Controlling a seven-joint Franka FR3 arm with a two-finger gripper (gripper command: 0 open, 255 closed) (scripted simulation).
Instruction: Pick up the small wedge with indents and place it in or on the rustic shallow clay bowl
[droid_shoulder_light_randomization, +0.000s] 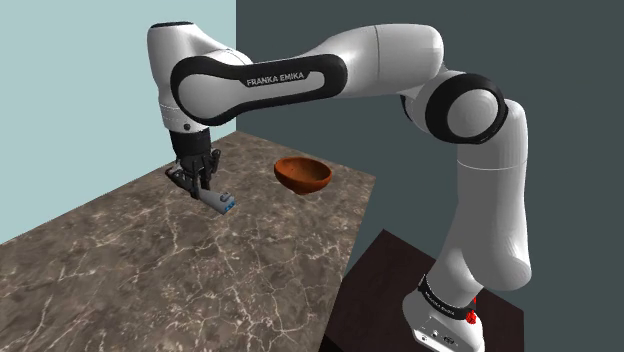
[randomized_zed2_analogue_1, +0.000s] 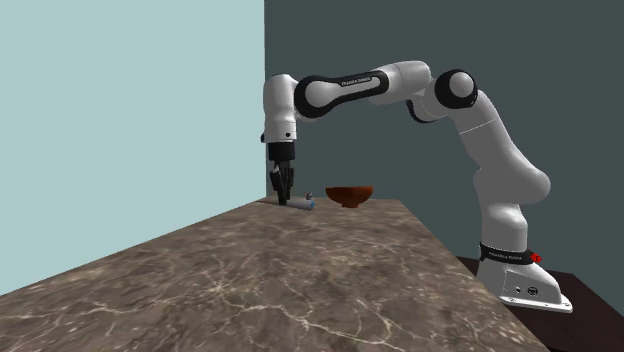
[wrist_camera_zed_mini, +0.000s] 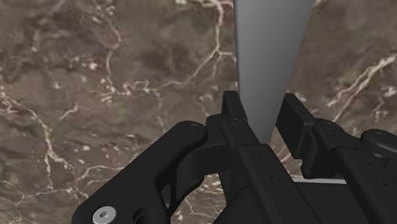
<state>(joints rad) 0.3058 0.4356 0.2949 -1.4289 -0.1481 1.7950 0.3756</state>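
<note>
One grey wedge (wrist_camera_zed_mini: 267, 57) between the jaws, on marble tabletop (wrist_camera_zed_mini: 95, 76), clamped or not unclear

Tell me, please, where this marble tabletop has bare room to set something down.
The dark veined marble tabletop is bare across a broad stretch, from the black gripper and small grey wedge to its near edge. A narrower free strip lies between the wedge and the reddish-brown shallow bowl. The far corner, around those three, is crowded.

Wrist view's edge cuts off the grey wedge (wrist_camera_zed_mini: 267, 57).
</note>
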